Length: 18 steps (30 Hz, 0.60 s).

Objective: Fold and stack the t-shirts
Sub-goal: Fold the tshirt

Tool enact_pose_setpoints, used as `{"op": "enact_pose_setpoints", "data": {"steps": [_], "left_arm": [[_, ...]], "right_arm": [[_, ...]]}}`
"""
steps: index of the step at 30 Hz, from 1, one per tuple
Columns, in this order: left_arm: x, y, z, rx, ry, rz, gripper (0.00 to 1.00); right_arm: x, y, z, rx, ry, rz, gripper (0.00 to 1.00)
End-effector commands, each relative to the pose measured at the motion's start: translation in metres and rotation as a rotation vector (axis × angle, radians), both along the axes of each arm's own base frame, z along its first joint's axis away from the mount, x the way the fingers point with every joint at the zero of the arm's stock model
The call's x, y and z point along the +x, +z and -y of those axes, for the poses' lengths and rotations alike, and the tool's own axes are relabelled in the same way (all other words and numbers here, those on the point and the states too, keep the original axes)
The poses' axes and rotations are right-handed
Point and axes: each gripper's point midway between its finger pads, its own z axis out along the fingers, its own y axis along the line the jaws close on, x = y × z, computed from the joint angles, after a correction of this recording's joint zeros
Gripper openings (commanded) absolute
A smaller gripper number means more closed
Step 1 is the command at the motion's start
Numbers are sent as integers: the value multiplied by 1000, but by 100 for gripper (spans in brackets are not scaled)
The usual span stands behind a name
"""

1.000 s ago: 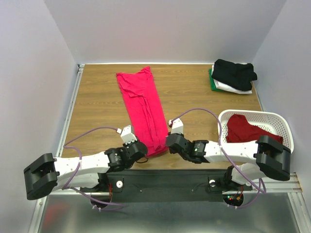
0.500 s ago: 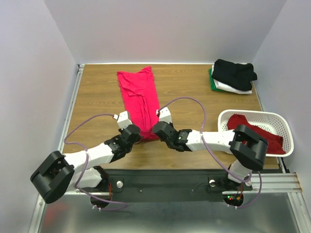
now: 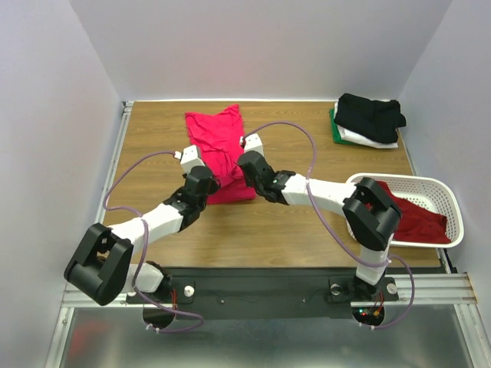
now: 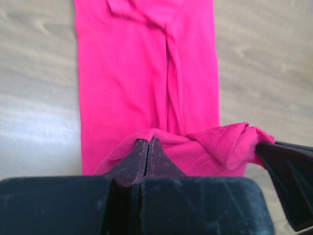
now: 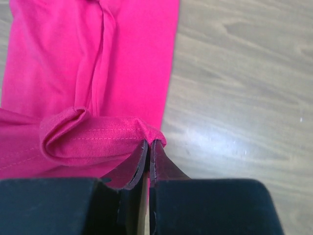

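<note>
Left gripper (image 4: 148,147), right gripper (image 5: 148,147) clamped on pink shirt (image 3: 219,146) hem; folded stack (image 3: 368,119), basket (image 3: 406,180) rightward

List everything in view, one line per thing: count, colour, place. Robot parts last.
bright pink t-shirt: one, pink-red, lengthwise on the table left of centre, near hem lifted
black t-shirt: one, black, folded, top of the far right stack
white t-shirt: one, white, under the black one
green t-shirt: one, green, edge showing at the stack's left
dark red t-shirt: one, dark red, crumpled in the basket
basket: one, white, near right
table: one, brown wood
cables: two, pale purple, one looping from each arm
left gripper: black, shut on the pink hem
right gripper: black, shut on the pink hem
</note>
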Motion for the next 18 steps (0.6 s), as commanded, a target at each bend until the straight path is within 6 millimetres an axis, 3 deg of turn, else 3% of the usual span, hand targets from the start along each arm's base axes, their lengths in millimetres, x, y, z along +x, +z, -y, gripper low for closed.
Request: {"op": "enact_pose_setpoints", "data": {"steps": [1,3,8,11,13,14,18], "left_arm": [[28,28,-8,-6,7,82,0],[40,33,-12,-11,9,93,0],[66,19,-16,-3,12,65,0],[77,11,-19,-7,13,55,0],[82,4,-21,-5,8,40,0],[87,6,-24,-9,15,45,0],[94,3,-25,-12,7,42,0]], "right_arm": [[34,32,-21,38,50,70,1],[43,26,-25,25,65,65,1],[74,29,-30,22,58,87,0],[87,21,-31,16,58,81,0],[97,28,-34,24,60,96,1],[100,20,-35,16,60,88,0],[114,22,-39,9,56,107,0]]}}
